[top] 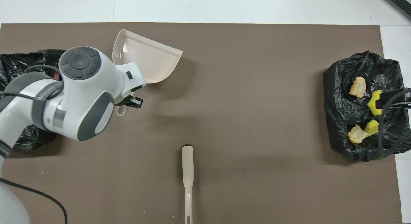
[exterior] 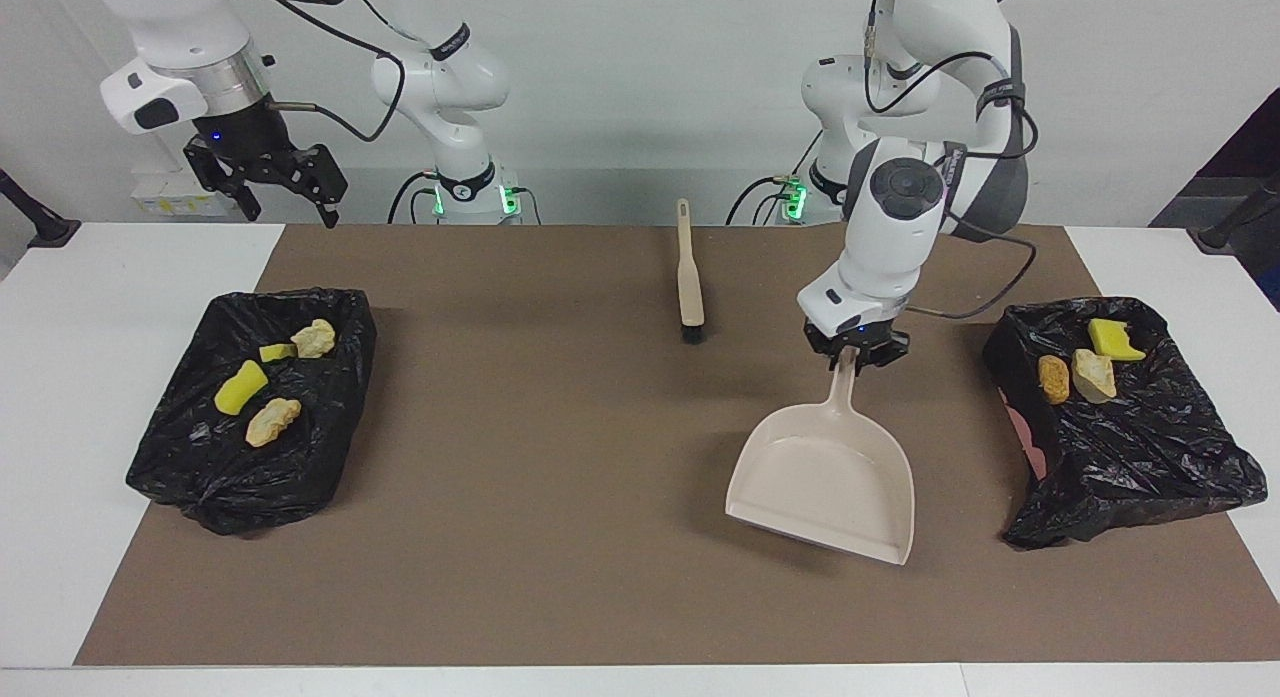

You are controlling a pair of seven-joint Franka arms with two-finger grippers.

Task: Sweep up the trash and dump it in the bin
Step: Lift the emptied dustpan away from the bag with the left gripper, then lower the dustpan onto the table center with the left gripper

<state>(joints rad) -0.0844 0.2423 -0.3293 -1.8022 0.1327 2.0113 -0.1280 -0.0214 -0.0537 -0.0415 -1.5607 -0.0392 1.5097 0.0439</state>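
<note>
Left gripper (exterior: 851, 355): jaws clamped on the dustpan (exterior: 825, 482) handle, over mid-mat.
Right gripper (exterior: 268, 182): jaws apart, empty.
Trash (exterior: 1088, 362): in bags at both worktop ends, well apart from either gripper's jaws.

Facing view: high camera across the surface (exterior: 60, 377), looking at both robot bases from a moderate distance. Overhead view: camera above the robots' end, aimed forward and steeply down. Both views share the brown mat (exterior: 560, 497), brush (exterior: 689, 277), dustpan (exterior: 825, 482) and bins.
</note>
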